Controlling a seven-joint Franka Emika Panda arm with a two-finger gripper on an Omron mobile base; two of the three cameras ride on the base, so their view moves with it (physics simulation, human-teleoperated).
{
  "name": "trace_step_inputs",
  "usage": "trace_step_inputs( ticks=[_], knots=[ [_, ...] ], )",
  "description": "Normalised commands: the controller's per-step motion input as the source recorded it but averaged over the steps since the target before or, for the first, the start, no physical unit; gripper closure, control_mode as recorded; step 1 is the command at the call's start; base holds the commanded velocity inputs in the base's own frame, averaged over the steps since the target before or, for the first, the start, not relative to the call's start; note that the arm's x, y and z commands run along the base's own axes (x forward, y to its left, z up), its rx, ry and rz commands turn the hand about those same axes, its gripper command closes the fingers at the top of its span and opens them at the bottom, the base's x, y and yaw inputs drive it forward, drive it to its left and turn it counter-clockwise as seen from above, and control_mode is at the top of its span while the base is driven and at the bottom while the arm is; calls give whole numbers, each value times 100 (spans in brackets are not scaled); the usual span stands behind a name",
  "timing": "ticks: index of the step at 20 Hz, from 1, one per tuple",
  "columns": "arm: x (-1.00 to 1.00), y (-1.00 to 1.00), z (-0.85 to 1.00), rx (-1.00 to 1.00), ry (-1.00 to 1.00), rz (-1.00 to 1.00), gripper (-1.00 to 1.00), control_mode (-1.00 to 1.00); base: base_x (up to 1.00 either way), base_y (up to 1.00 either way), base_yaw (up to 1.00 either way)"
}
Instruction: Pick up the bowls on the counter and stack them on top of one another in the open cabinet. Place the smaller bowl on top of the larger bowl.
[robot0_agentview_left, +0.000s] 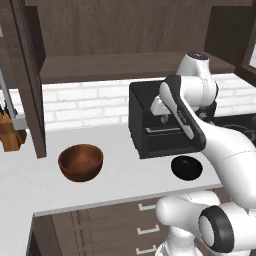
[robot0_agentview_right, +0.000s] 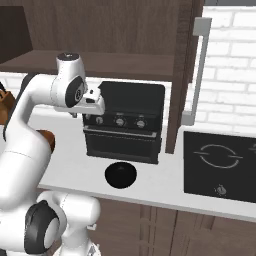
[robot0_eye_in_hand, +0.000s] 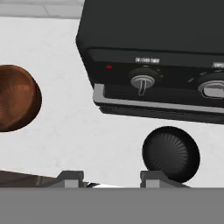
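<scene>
White counter (robot0_agentview_left: 115, 187) under an open cabinet (robot0_agentview_left: 125, 67), arm raised above a black toaster oven (robot0_agentview_right: 125, 122).
Gripper (robot0_eye_in_hand: 111, 178) hangs over the oven's front with fingers set wide and empty; the smaller bowl (robot0_eye_in_hand: 171, 153) sits just before the oven, the larger bowl (robot0_agentview_left: 80, 162) well apart to the left.

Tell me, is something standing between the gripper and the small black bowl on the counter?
Nothing visible does. In the hand view the gripper looks down at the smaller bowl with bare counter around it; the black toaster oven stands behind the bowl.
</scene>
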Motion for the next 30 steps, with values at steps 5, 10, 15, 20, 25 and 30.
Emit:
trace_step_inputs(
  ticks=[5,10,15,20,25,30],
  knots=[
    [-26,-17,0,0,-1,-3,-100,-100,0,0,0],
    [-65,-42,0,0,-10,-10,-100,-100,0,0,0],
    [-56,-55,-18,0,-4,-13,-100,-100,0,0,0],
    [-30,-60,-37,0,0,-14,-100,-100,0,0,0],
    [-9,-60,-48,0,1,-12,-100,-100,0,0,0],
    [0,-56,-48,0,9,-10,-100,-100,0,0,0]
  ],
)
